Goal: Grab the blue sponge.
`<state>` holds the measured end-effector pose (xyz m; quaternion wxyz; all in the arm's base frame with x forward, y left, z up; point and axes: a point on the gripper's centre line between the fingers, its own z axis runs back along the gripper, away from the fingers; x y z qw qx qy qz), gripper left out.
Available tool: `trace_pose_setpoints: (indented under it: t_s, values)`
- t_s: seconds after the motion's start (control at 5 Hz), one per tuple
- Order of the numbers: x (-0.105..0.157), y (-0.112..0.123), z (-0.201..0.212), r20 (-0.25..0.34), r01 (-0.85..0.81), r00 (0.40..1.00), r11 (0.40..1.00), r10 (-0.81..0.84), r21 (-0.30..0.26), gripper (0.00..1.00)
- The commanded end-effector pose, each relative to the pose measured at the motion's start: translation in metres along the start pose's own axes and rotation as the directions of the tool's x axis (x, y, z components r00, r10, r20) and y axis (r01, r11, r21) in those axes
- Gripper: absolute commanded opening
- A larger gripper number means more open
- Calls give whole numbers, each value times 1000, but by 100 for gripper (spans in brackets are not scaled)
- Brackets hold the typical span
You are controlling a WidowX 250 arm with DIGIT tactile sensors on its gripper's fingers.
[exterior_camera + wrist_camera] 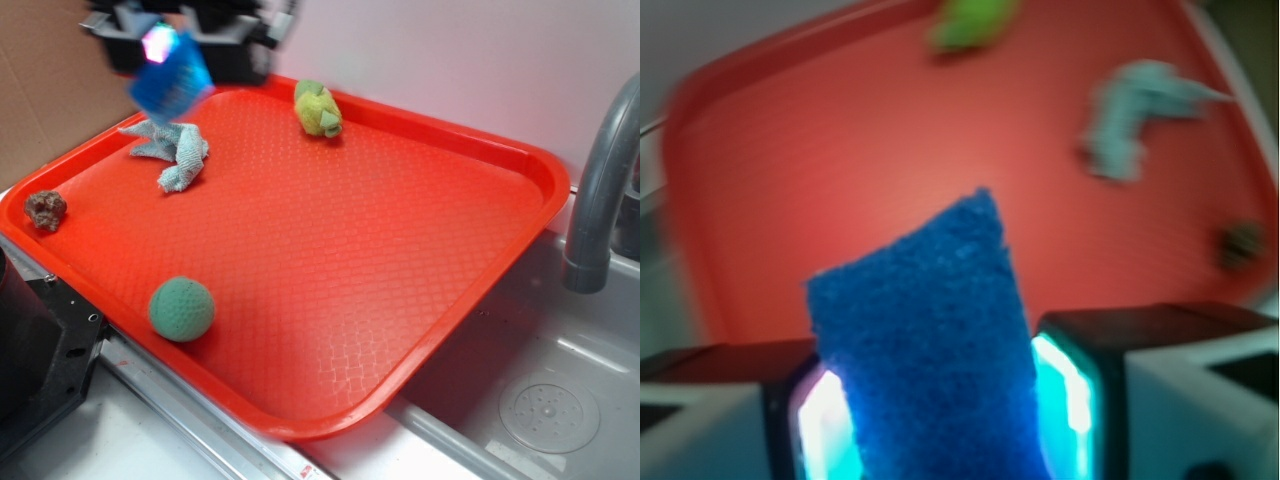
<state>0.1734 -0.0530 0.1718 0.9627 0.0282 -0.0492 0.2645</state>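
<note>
The blue sponge [172, 80] hangs in the air above the far left corner of the red tray [500, 260], blurred by motion. My gripper [165, 50] is shut on it from above. In the wrist view the blue sponge [925, 340] fills the gap between the two lit fingers [1065, 385], and my gripper [945, 420] clamps it on both sides, with the sponge's far end sticking out past them over the tray [840, 140].
On the tray lie a pale blue-grey rag [172, 150], a yellow-green plush toy [318, 108], a small brown lump [45, 208] and a teal-green ball [182, 308]. A grey faucet [598, 190] and sink basin [550, 410] stand at the right.
</note>
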Motion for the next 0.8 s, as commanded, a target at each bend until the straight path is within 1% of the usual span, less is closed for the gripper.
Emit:
trace_pose_setpoints:
  t_s: [0.0,0.2,0.4,0.6]
  values:
    - [43,63,-4,29,146,989,988,-147,42,0]
    - [58,65,0,57,216,974,976,-217,32,0]
    - [66,60,-9,58,268,961,962,-271,50,0]
    - [64,54,-15,52,251,966,965,-255,71,0]
